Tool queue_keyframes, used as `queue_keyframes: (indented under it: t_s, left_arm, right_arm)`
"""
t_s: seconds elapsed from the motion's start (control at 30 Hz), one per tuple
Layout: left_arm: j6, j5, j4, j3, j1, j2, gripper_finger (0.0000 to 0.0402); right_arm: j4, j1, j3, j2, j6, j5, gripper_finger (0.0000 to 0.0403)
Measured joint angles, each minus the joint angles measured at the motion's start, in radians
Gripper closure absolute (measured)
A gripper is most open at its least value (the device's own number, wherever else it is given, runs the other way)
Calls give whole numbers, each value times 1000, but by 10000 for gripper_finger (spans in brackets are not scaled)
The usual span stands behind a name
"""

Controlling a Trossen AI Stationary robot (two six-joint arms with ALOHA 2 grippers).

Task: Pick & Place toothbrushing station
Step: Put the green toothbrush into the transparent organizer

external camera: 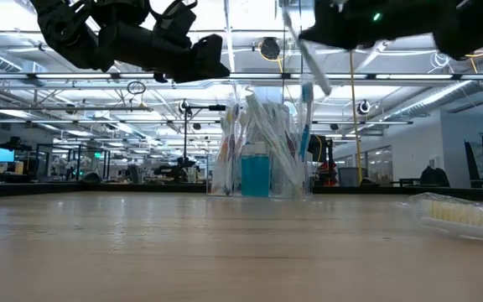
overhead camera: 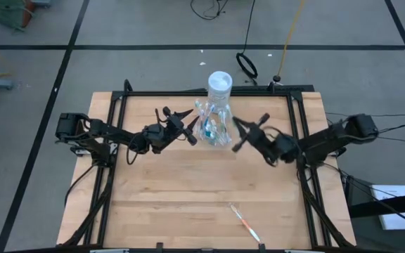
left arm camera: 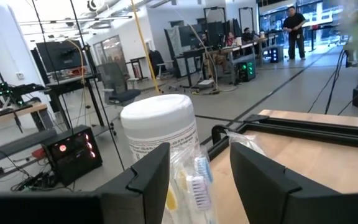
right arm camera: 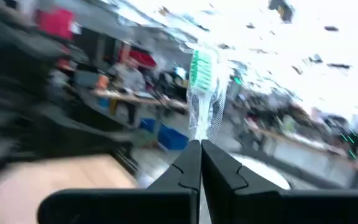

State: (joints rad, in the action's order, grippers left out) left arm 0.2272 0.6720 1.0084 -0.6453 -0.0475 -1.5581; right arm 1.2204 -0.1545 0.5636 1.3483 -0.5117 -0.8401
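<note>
The clear holder (overhead camera: 214, 131) stands upright on the table's far middle, holding several wrapped toothbrushes and a blue-green item; it also shows in the low view (external camera: 256, 172). My left gripper (overhead camera: 190, 131) is open just left of it, above the table, and the brush heads (left arm camera: 191, 180) show between its fingers in the left wrist view. My right gripper (overhead camera: 239, 135) is just right of the holder, shut on a wrapped toothbrush with a green head (right arm camera: 201, 70). That toothbrush slants above the holder in the low view (external camera: 309, 60). My right gripper pinches the wrapped toothbrush's handle (right arm camera: 200, 138) between its two shut fingers. The head end sticks out past the fingertips toward the holder. The brush is lifted clear of the table and slants above the holder's brushes (external camera: 317, 80).
A taller white-capped cylindrical container (overhead camera: 219, 83) stands just behind the holder, also in the left wrist view (left arm camera: 160, 124). One loose wrapped toothbrush (overhead camera: 245, 221) lies near the table's front edge, right of middle. Black frame rails (overhead camera: 297, 140) run along the table's sides.
</note>
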Motion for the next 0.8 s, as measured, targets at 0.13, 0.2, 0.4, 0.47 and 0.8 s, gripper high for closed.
queue_keyframes:
  t_s: [0.13, 0.2, 0.4, 0.47, 0.8]
  left_arm:
    - [0, 0, 3, 0, 0, 0, 227]
    - [0, 0, 3, 0, 0, 0, 227]
    - [0, 0, 3, 0, 0, 0, 227]
    - [0, 0, -2, 0, 0, 0, 227]
    - [-3, 0, -12, 0, 7, 0, 227]
  right_arm:
    - [-75, 140, 0, 47, 139, 58, 403]
    - [-87, 192, 0, 80, 222, 130, 403]
    - [-45, 269, 1, 187, 350, 265, 403]
    - [-41, 285, 1, 214, 358, 265, 403]
    - [31, 287, 1, 354, 429, 263, 403]
